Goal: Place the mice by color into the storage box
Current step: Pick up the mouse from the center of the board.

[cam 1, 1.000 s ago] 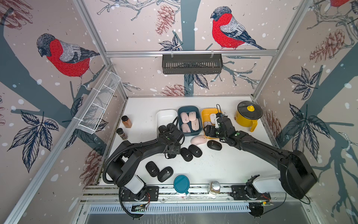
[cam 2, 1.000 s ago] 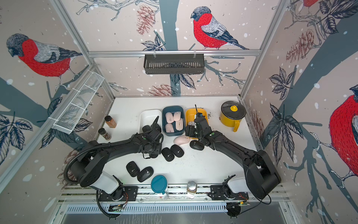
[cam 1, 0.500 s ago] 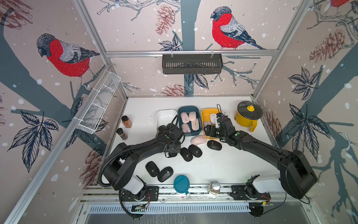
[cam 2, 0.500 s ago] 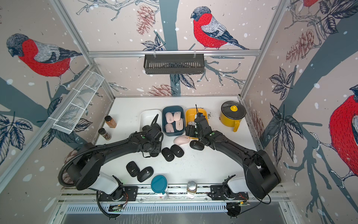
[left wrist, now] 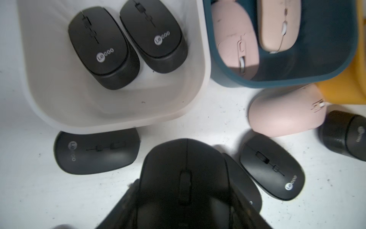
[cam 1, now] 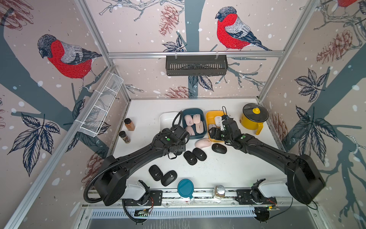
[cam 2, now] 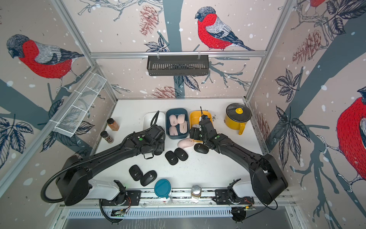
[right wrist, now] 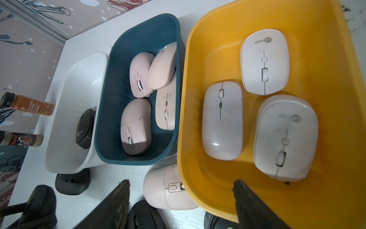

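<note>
Left gripper (left wrist: 185, 206) pinches a black mouse (left wrist: 184, 158) just nearside of the white bin (left wrist: 206, 59) holding two black mice (left wrist: 99, 45), right gripper (right wrist: 180, 182) gapes wide over the yellow bin (right wrist: 336, 99) near rim, three white mice (right wrist: 221, 119) inside, pink mice (right wrist: 136, 126) in the blue bin (right wrist: 142, 25).

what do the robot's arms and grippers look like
The left arm and right arm are matte black with chunky rounded joint housings. Each has a small green dot near the wrist and a white base block. A ribbed black hose loops along the left arm. The left gripper and right gripper are black too.
</note>
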You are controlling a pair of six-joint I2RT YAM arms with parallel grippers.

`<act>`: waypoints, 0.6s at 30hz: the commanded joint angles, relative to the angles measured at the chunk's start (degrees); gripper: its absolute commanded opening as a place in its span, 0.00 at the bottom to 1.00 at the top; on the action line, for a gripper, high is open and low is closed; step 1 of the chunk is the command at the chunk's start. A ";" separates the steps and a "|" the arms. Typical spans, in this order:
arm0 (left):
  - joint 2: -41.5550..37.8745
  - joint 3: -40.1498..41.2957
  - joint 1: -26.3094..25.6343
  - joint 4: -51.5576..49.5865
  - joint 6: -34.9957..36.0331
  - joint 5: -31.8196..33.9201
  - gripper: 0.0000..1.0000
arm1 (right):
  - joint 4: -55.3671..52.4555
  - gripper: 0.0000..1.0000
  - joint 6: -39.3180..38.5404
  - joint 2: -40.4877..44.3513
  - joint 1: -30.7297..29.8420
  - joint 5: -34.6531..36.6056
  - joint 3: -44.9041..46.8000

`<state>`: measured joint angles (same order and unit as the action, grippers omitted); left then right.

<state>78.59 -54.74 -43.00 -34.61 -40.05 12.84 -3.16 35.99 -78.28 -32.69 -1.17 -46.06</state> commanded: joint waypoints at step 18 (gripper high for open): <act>3.06 -12.76 8.46 5.96 9.88 6.72 0.57 | -2.17 0.82 -0.43 1.91 0.25 1.07 -2.29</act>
<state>80.51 -66.13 -35.73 -31.99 -32.53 18.46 -4.67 35.94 -76.62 -32.56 -1.08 -47.70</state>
